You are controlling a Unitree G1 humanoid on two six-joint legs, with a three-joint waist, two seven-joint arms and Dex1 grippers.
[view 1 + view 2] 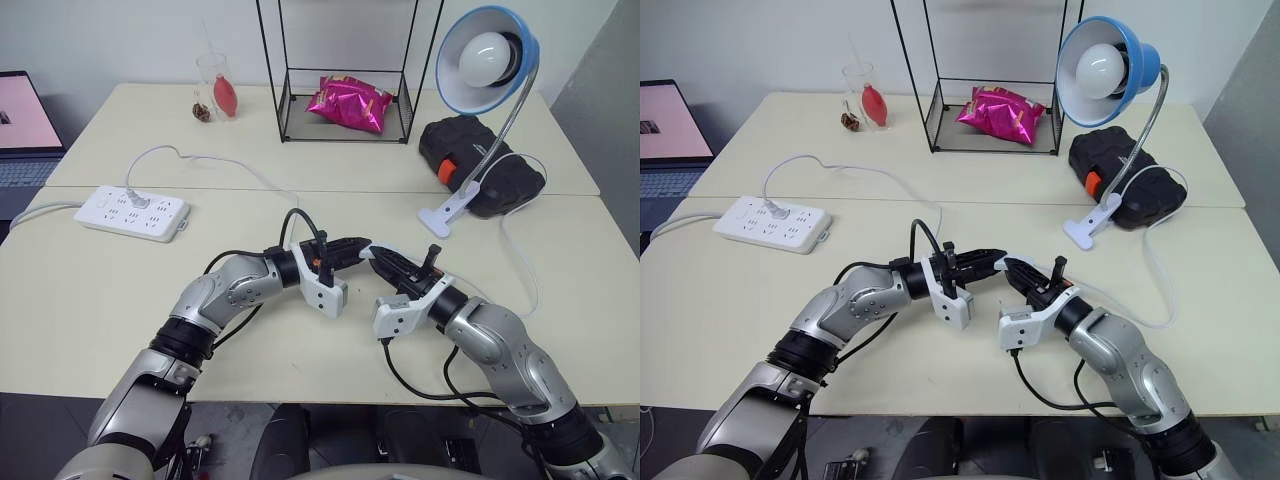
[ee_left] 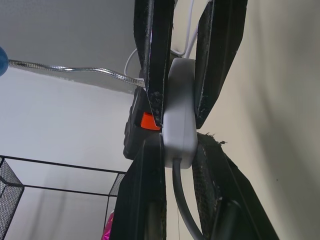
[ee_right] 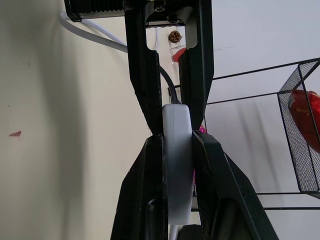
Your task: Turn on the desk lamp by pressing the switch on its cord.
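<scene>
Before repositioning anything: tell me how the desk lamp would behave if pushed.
The desk lamp probably tips easily: its big shade sits high on a thin gooseneck over a small clip base lying on the table, unclamped. The gooseneck would likely flex.

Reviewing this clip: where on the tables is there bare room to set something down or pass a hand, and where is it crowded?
Free: the near table below the power strip, and the far table's middle between the glass and the power strip. Crowded: the centre, where the left gripper and right gripper meet on the switch, and the right side around the desk lamp, black case and cord.
</scene>
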